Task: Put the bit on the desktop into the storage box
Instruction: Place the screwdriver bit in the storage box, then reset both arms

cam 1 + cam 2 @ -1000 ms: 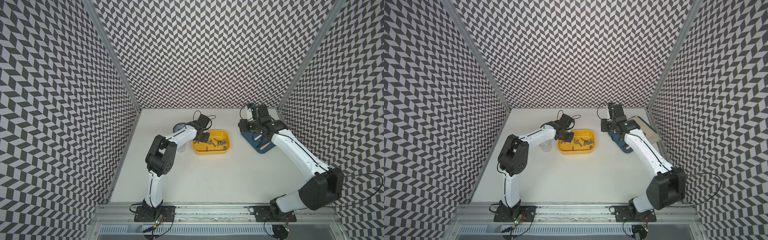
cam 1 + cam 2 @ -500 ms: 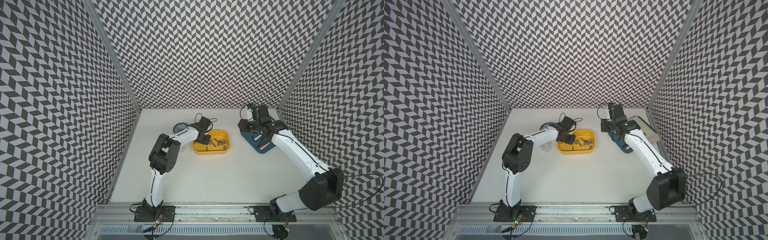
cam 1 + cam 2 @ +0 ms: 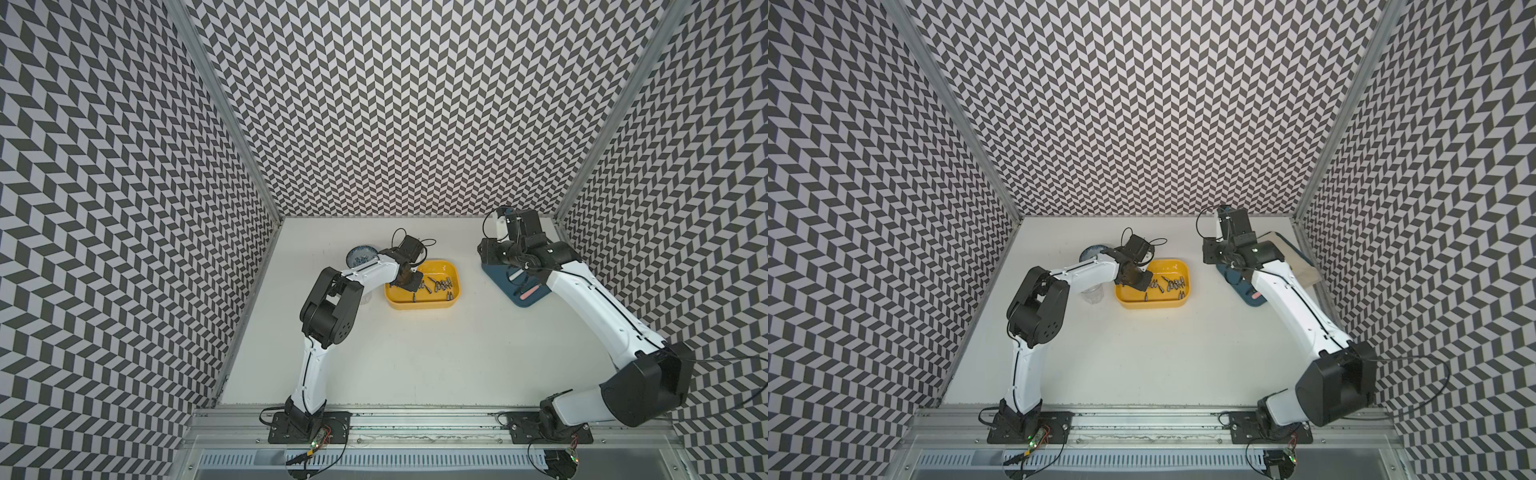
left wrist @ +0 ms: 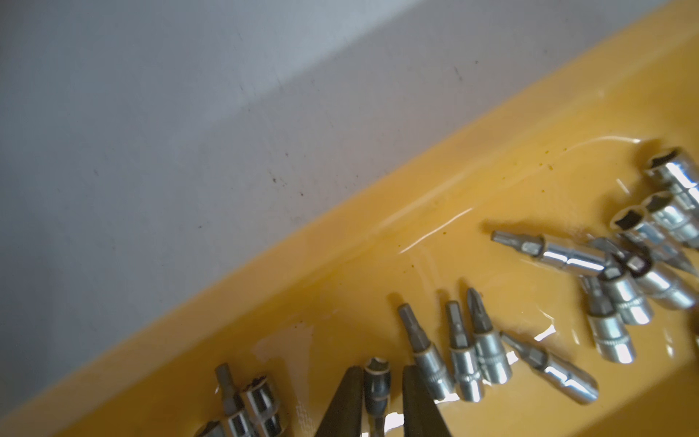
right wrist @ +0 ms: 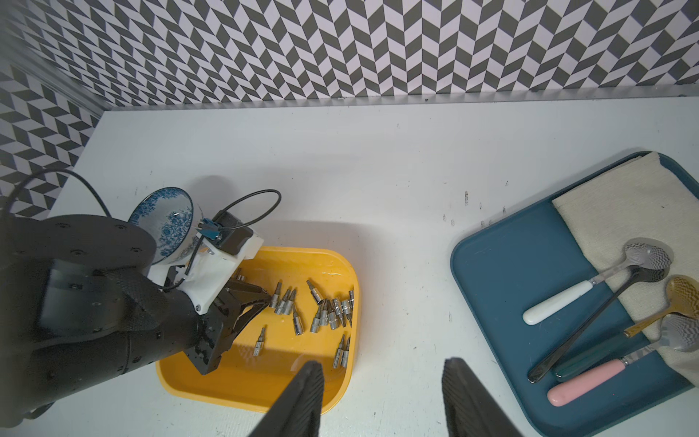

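Note:
The yellow storage box [image 3: 419, 306] [image 3: 1150, 304] [image 5: 246, 386] sits mid-table with several silver bits [image 3: 440, 284] [image 5: 329, 306] lying in it. My left gripper [image 3: 409, 284] [image 3: 1140, 282] [image 5: 266, 297] reaches down into the box's left end. In the left wrist view its jaws [image 4: 378, 369] stand slightly apart around one dark bit [image 4: 377, 382] on the box floor, with a thin gap beside the bit. My right gripper [image 5: 382, 365] [image 3: 489, 253] hangs open and empty over bare table between the box and the blue tray.
A blue-patterned bowl [image 3: 360, 254] [image 5: 162, 215] stands just behind the left arm, and a clear glass [image 3: 1092, 293] sits under its forearm. A blue tray [image 3: 523, 297] [image 5: 510, 272] at the right holds several spoons [image 5: 590, 287] and a beige cloth [image 5: 624, 204]. Patterned walls close three sides.
My left gripper has dropped from the box's far left corner down onto the box floor, and its jaws have parted a little around the bit. The right arm has moved slightly.

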